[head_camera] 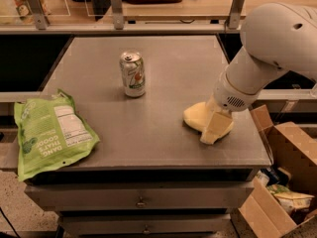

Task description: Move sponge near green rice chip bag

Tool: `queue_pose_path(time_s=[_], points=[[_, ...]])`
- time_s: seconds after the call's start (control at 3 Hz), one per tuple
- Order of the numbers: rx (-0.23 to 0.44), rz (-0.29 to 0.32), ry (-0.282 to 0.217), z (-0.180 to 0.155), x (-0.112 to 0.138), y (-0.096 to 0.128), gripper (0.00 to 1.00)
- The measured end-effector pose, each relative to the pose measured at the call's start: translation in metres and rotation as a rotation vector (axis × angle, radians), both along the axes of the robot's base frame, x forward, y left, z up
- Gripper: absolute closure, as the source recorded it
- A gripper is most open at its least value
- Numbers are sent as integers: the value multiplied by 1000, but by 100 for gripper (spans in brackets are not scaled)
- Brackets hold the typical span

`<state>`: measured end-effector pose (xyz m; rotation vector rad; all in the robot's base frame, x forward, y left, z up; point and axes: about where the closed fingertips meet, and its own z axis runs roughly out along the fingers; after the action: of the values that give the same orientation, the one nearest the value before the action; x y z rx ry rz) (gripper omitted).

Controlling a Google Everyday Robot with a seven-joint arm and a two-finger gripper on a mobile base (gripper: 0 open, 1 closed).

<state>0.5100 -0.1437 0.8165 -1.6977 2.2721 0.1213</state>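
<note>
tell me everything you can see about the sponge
The sponge is a pale yellow, soft-looking thick block with rounded edges, plain and unmarked. It appears to rest flat on the grey metal table, near the front right corner, far from the green rice chip bag at the left edge. The gripper comes down over its right part and hides that side; it is closing on the sponge. Nothing else touches it.
</note>
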Motion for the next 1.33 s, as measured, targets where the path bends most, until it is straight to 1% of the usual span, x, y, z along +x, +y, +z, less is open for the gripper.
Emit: queue_pose_path(time_s=[0.33,0.67,1.0,1.33], points=[[48,60,-24,23,-7,15,100],[90,133,-53,43,-13,36,100],[124,226,-82,62,-17,65,100],[151,315,-75,63,-23,98,100]])
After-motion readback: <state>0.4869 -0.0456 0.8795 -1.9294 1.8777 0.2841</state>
